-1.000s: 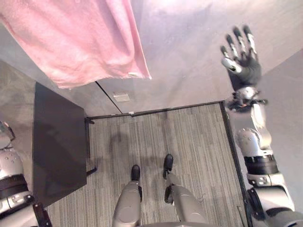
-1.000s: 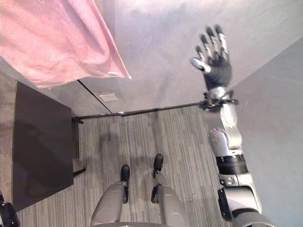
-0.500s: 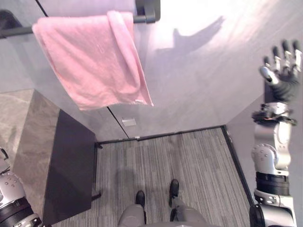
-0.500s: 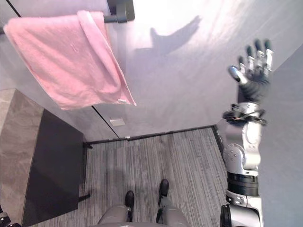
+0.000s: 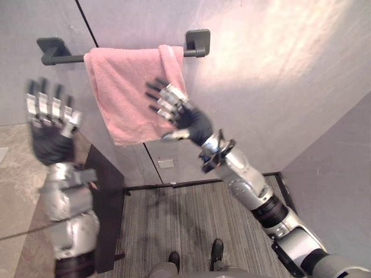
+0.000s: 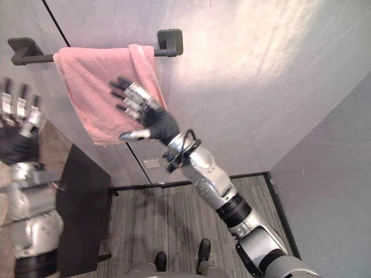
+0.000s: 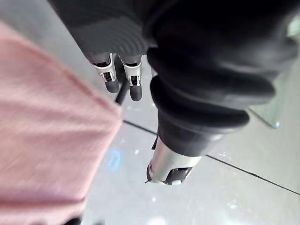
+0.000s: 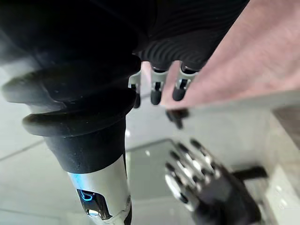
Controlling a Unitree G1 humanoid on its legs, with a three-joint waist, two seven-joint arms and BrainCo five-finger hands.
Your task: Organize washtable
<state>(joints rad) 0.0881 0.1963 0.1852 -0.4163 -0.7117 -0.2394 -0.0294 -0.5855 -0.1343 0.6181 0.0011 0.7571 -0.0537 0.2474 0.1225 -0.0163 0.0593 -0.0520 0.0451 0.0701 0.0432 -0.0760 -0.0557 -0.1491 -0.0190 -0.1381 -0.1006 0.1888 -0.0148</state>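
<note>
A pink towel (image 5: pixel 130 92) hangs folded over a black towel bar (image 5: pixel 64 58) on the grey wall. My right hand (image 5: pixel 182 116) is raised in front of the towel's lower right part, open with fingers spread; I cannot tell whether it touches the cloth. In the right wrist view its fingers (image 8: pixel 157 91) point at the towel (image 8: pixel 234 61), and my left hand (image 8: pixel 201 185) shows beyond. My left hand (image 5: pixel 49 124) is lifted left of the towel, open, fingers straight. The left wrist view shows its fingers (image 7: pixel 123 80) beside the towel (image 7: pixel 42 140).
A dark table (image 5: pixel 104 202) stands against the wall below the towel, at the left. A small white wall plate (image 5: pixel 166 164) sits low on the wall. Striped grey carpet (image 5: pixel 197 214) covers the floor. A second grey wall (image 5: pixel 342 174) closes in on the right.
The camera has tilted up, bringing the whole towel bar into view. My right hand swung from the far right to the front of the towel. My left hand rose into view.
</note>
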